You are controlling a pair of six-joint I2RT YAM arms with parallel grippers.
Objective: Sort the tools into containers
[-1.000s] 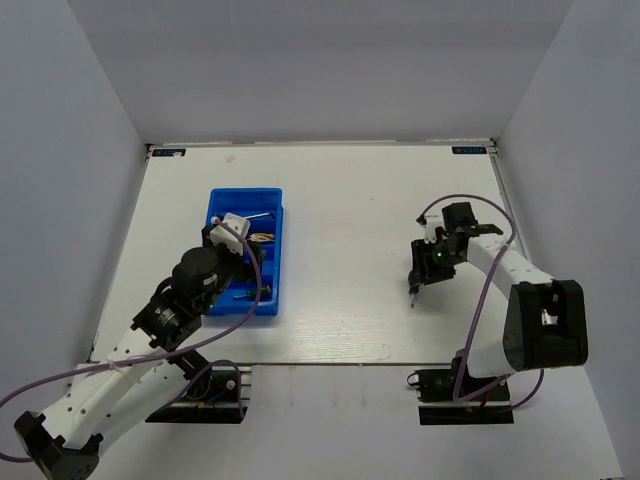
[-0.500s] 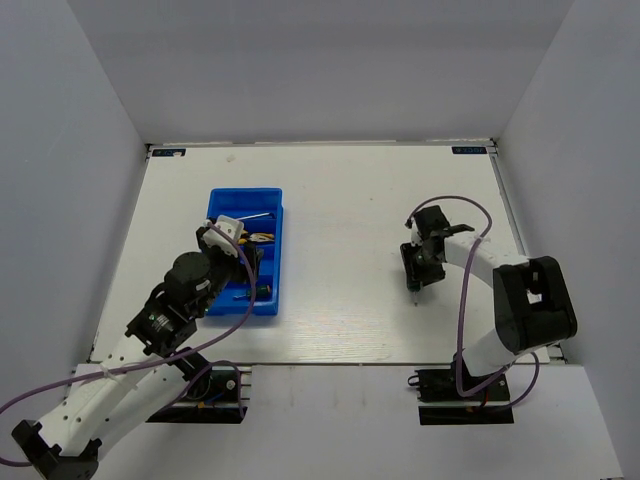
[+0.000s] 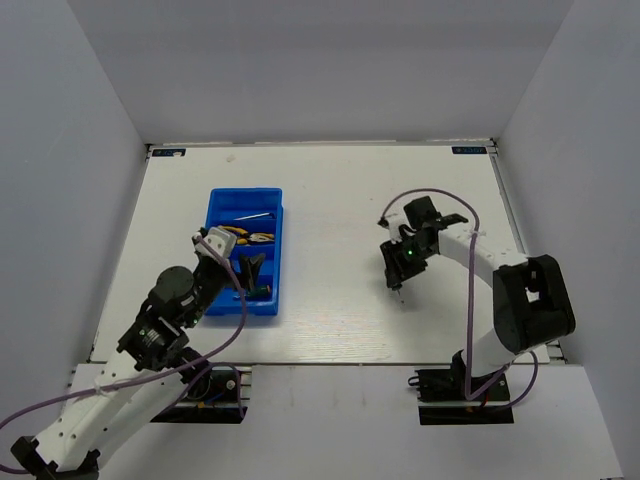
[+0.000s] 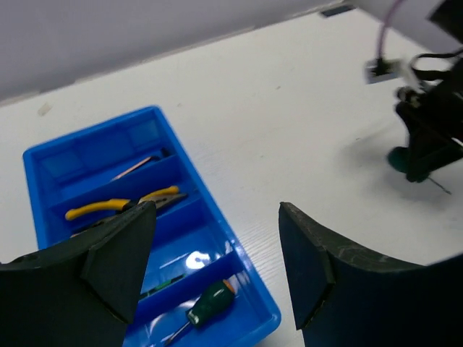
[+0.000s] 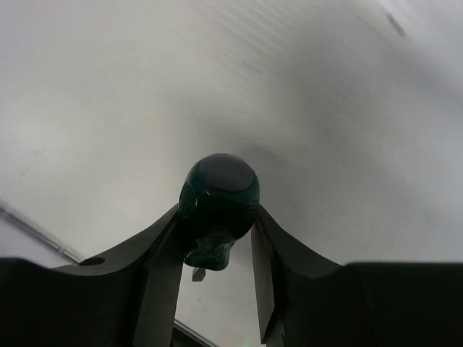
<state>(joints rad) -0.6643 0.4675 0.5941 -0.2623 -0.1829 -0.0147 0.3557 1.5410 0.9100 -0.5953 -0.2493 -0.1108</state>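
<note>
The blue bin point(image 3: 246, 199) stands left of centre; it also shows in the left wrist view point(image 4: 87, 155). In its compartments lie yellow-handled pliers point(image 3: 240, 236) point(image 4: 116, 207), a thin metal tool point(image 4: 139, 165) and a green-handled screwdriver point(image 4: 210, 303). My left gripper point(image 3: 250, 273) point(image 4: 215, 267) is open and empty, above the bin's near end. My right gripper point(image 3: 396, 270) point(image 5: 217, 242) is shut on a green-and-black screwdriver point(image 5: 218, 194), held just above the table right of centre, its thin tip point(image 3: 398, 289) pointing down.
White walls enclose the table on three sides. Purple cables loop over both arms. In the left wrist view the right arm point(image 4: 428, 137) shows at the upper right, with bare white table between it and the bin.
My right gripper has moved left toward the table's middle with the screwdriver in it. My left arm has barely moved and is still over the bin.
</note>
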